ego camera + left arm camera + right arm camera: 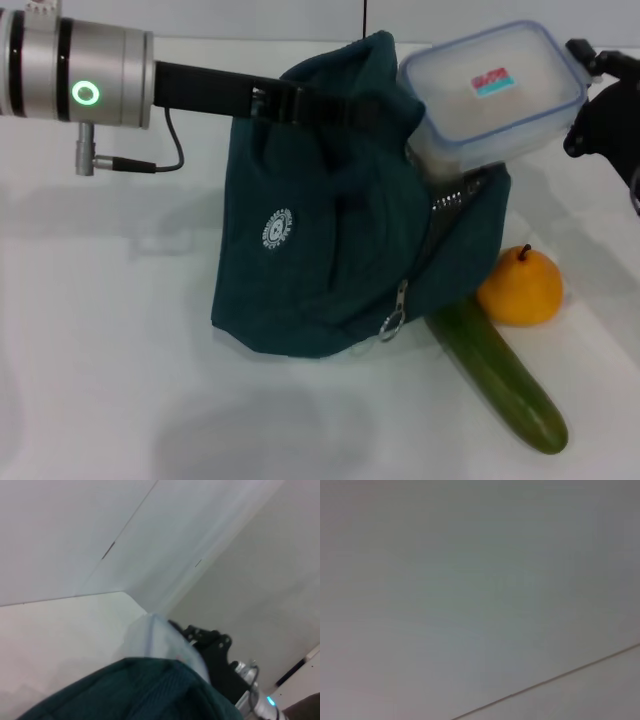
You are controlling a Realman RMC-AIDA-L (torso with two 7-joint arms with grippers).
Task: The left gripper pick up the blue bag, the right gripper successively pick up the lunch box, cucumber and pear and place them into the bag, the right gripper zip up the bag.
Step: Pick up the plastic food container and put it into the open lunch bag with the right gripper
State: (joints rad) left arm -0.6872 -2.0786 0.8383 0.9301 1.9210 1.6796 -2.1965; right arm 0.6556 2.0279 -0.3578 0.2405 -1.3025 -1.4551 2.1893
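Note:
The blue bag (320, 250) hangs upright over the white table, and my left gripper (287, 103) is shut on its top edge. The clear lunch box (490, 95), with a blue-rimmed lid, is tilted with its lower corner in the bag's open mouth. My right gripper (580, 97) is shut on the box's right end. The pear (520, 290) and the cucumber (500, 380) lie on the table beside the bag's right foot. The left wrist view shows the bag's fabric (140, 690), the lunch box (160, 640) and the right gripper (210, 645) behind it.
A silver ring pull (392, 322) dangles from the zipper at the bag's lower front. The cucumber's upper end touches the bag's base. The white table (120, 380) spreads left and in front. The right wrist view holds only a plain pale surface with a thin seam (545, 682).

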